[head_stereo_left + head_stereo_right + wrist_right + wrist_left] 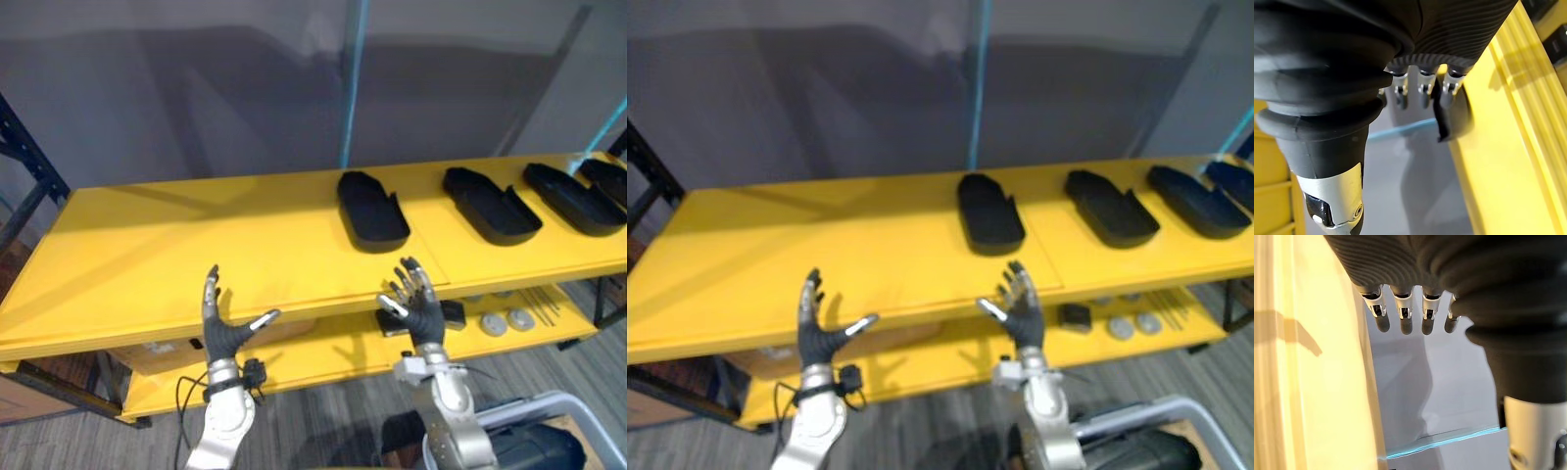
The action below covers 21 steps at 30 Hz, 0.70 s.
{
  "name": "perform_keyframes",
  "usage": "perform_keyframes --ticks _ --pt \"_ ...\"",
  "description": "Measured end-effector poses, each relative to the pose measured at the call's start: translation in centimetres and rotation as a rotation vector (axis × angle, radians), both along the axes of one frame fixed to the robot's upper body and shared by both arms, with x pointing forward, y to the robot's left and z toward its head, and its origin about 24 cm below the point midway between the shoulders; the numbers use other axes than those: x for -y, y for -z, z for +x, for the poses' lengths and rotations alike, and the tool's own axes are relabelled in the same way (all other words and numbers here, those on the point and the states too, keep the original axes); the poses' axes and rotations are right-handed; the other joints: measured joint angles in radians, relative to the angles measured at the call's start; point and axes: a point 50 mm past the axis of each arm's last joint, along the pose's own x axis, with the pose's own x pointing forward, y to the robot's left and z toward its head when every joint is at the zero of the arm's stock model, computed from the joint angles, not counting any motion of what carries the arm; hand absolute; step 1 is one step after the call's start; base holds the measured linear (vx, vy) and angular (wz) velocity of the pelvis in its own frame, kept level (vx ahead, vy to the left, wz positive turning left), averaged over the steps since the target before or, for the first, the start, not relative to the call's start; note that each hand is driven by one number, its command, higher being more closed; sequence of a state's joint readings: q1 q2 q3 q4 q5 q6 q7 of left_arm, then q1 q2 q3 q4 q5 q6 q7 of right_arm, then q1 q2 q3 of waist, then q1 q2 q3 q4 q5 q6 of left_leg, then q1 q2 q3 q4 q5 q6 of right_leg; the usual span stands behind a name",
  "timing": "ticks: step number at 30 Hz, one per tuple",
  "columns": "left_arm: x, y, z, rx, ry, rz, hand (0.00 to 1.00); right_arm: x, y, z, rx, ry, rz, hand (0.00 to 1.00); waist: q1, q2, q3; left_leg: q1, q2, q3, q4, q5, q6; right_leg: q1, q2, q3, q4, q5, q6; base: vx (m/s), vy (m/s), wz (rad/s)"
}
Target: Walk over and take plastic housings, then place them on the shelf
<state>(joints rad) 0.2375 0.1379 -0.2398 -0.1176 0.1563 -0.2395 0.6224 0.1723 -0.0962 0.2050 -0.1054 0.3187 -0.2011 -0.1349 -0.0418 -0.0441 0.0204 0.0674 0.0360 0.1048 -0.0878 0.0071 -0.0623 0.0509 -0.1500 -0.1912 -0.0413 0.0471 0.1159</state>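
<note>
Four black housings lie open side up in a row along the far right part of the yellow shelf's (196,245) top board, the two rightmost close together. The leftmost housing (372,209) sits near the middle of the board. The second housing (490,204) is to its right, then the third housing (572,198). The fourth housing (609,178) is at the right edge of the view.

Both robot hands are raised in front of the shelf's near edge, palms facing each other, touching nothing. The left robot hand (223,333) has straight fingers and its thumb spread wide, and holds nothing. It is well to the left of every housing. The right robot hand (419,311) is likewise spread and empty. It is nearer than the leftmost housing and slightly to its right, clear of it. In the right wrist view that housing shows past the straight fingers (1422,93).

On the lower board (323,357), behind and right of the right robot hand, are a small black block (452,313), grey discs (494,324) and thin rods (544,302).
</note>
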Motion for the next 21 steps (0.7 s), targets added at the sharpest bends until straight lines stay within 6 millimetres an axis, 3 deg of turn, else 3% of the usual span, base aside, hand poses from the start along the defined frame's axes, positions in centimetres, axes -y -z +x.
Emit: perform_keyframes --ticks 12,21 --pt "1.2 -0.2 0.1 0.008 0.086 -0.020 0.00 0.3 0.9 -0.1 -0.046 0.067 -0.040 0.00 -0.004 -0.006 -0.022 0.000 0.006 0.028 0.001 0.001 -0.001 -0.022 0.012 0.028 0.001 0.003 -0.004 0.00 -0.016 -0.07" --pt "4.7 -1.5 0.9 0.075 0.333 -0.008 0.00 2.0 1.4 -1.4 -0.091 0.214 -0.037 0.00 -0.029 -0.007 -0.020 0.012 0.012 0.125 0.005 -0.010 -0.004 -0.068 0.026 0.130 0.000 0.026 -0.005 -0.01 0.006 -0.33"
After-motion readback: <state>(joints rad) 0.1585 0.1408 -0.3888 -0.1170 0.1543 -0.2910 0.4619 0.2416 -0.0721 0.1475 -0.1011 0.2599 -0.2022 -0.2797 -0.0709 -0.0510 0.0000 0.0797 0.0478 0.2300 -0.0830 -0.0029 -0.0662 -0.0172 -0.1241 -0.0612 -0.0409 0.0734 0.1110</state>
